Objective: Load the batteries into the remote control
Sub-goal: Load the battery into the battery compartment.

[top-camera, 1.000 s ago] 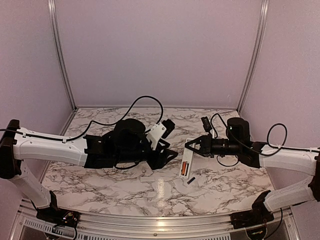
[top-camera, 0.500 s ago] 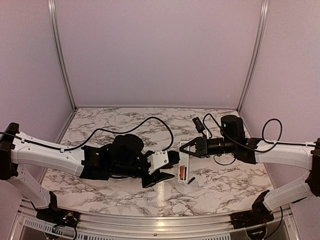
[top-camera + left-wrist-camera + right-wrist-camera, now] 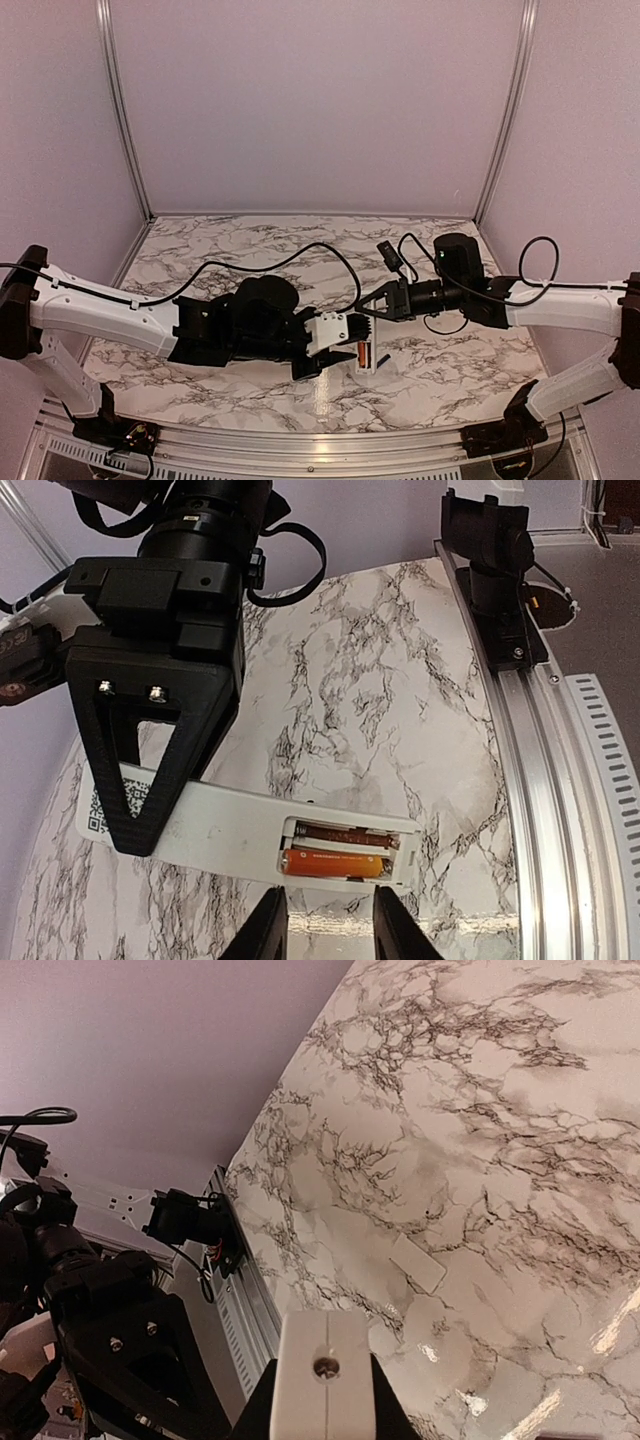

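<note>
The white remote control [image 3: 215,825] is held back-up above the marble, its battery bay open. An orange-copper battery [image 3: 335,862] sits in the near slot; a dark brownish cell [image 3: 345,835] shows in the far slot, and I cannot tell more about it. My right gripper [image 3: 376,310] is shut on the remote's far end, seen end-on in the right wrist view [image 3: 325,1380]. My left gripper [image 3: 328,932] is open, its fingertips [image 3: 265,932] just short of the remote's long edge by the bay. In the top view the remote [image 3: 366,352] lies between both grippers.
A small flat white piece [image 3: 418,1263] lies loose on the marble beyond the remote. The metal front rail [image 3: 560,780] and the right arm's base [image 3: 495,570] run along the table's near edge. Purple walls enclose the table [image 3: 230,240].
My left arm has swung down and right, bringing its gripper up to the remote's near end. My right gripper has shifted the remote a little to the left.
</note>
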You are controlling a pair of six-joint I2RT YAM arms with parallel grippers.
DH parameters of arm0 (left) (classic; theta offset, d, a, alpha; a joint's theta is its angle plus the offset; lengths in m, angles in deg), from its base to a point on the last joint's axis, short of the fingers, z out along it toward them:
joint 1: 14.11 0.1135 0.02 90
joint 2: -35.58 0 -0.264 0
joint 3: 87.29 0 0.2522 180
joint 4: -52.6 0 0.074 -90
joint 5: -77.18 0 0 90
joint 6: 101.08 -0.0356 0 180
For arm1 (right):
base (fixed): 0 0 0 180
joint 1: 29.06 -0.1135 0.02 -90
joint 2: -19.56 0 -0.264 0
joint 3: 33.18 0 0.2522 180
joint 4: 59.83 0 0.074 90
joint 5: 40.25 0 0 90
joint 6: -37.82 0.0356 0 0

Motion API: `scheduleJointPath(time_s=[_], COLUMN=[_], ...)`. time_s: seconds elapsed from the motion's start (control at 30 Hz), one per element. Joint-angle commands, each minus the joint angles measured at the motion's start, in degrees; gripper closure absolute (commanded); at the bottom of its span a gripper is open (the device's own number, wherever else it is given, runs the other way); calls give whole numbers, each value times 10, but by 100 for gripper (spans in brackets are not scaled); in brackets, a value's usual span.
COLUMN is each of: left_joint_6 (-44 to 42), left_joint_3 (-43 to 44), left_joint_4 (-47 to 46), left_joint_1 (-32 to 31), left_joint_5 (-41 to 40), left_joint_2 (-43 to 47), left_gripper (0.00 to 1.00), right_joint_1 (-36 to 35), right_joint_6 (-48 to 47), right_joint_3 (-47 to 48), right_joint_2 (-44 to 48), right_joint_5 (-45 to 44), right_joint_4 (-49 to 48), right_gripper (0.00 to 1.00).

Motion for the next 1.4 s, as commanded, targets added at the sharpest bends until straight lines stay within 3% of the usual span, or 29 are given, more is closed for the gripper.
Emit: scheduleJointPath(time_s=[0.0, 0.83, 1.37], left_joint_6=[-11, 0, 2], left_joint_3=[26, 44, 41], left_joint_4=[-7, 0, 25], left_joint_1=[-4, -8, -9], left_joint_5=[-32, -49, -36], left_joint_2=[-20, -50, -72], left_gripper=[70, 80, 94], right_joint_1=[-17, -34, -34], right_joint_6=[-9, -15, -12], right_joint_3=[29, 45, 52], right_joint_2=[-5, -13, 1], right_joint_5=[-1, -2, 4], right_joint_4=[8, 13, 9], right_gripper=[100, 100, 100])
